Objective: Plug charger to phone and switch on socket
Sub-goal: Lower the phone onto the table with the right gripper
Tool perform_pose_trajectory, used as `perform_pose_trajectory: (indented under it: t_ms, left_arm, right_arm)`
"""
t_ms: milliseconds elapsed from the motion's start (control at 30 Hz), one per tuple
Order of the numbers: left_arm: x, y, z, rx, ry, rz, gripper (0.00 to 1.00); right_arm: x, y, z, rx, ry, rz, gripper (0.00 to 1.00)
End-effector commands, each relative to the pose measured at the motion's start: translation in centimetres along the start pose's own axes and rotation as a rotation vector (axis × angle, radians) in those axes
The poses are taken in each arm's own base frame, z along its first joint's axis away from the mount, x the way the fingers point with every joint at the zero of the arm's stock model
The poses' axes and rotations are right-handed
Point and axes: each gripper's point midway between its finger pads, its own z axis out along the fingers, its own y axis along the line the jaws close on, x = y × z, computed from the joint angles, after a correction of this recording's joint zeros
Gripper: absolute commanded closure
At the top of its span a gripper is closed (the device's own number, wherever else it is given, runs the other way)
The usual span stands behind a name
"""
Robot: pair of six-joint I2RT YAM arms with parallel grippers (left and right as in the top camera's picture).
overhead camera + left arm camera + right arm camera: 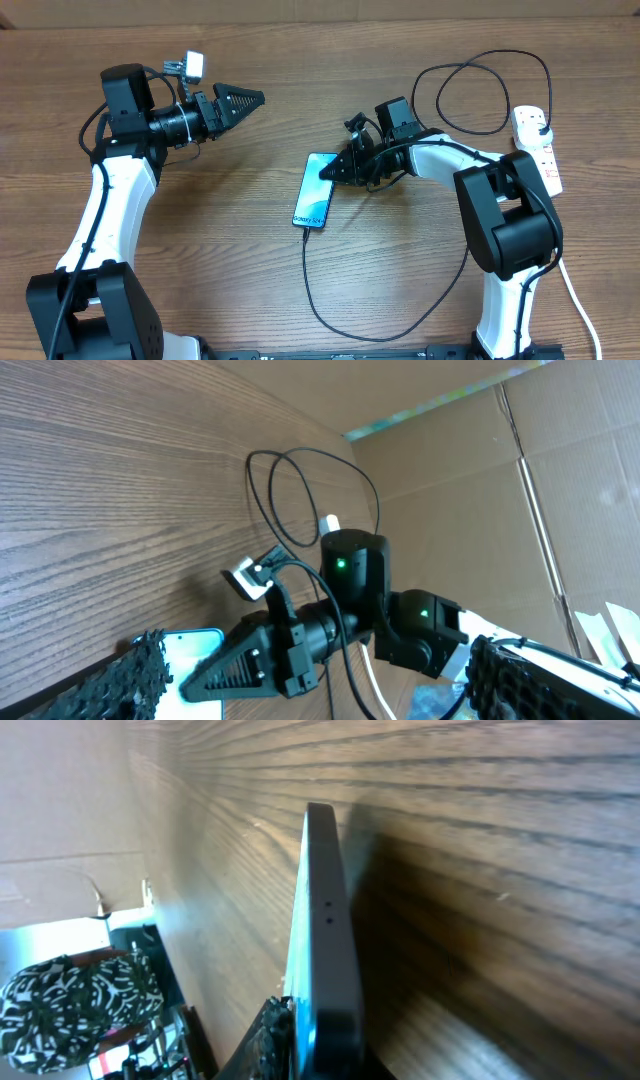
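Note:
The phone (312,192) lies mid-table with its blue screen lit. The charger (330,318), a thin black cable, has its tip at the phone's near end. It loops along the table front and up in coils to the socket (543,150), a white strip at the right edge. My right gripper (330,173) is shut on the phone's far right corner. In the right wrist view the phone (325,920) stands edge-on between the fingers (318,1060). My left gripper (258,98) is open and empty, held well left of the phone (195,650).
A thick white cord (580,300) runs from the socket toward the table's front right. A cardboard wall (480,480) stands behind the table. The charger coils (480,95) lie at the back right.

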Motion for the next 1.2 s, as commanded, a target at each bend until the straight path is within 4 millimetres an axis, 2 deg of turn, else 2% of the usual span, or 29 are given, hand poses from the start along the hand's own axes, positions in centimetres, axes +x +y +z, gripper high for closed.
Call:
perform_pose_trajectory:
  t_ms: [0,167,333,667,733,833,900,1167]
  left_arm:
    - [-0.4,-0.9,-0.2,0.002,-0.012,0.043,0.00]
    - [-0.4,-0.9,-0.2,0.002,-0.013,0.043,0.00]
    - [-0.4,-0.9,-0.2,0.002,-0.013,0.043,0.00]
    - [-0.4,-0.9,-0.2,0.002,-0.013,0.043,0.00]
    - [-0.4,-0.9,-0.2,0.002,-0.013,0.043,0.00]
    - [-0.4,-0.9,-0.2,0.002,-0.013,0.043,0.00]
    - [-0.4,-0.9,-0.2,0.002,-0.013,0.043,0.00]
    - [-0.4,-0.9,-0.2,0.002,-0.013,0.043,0.00]
  right_arm:
    - [-0.3,-3.1,0.6,0.126,-0.026,-0.023,0.91]
    - [-0.3,-3.1,0.6,0.126,-0.027,-0.023,0.92]
    - [-0.3,-3.1,0.6,0.127,-0.027,-0.023,0.81]
    - [-0.4,-4.3,0.4,0.193,-0.044,0.014,0.79]
    - [-0.4,-4.3,0.4,0.194,-0.044,0.014,0.73]
    - [-0.5,-4.9,0.3,0.226,-0.052,0.034,0.59]
    - [-0.5,-5.4,0.2,0.255,-0.059,0.058,0.57]
    - [-0.3,-5.5,0.2,0.258,-0.054,0.064,0.56]
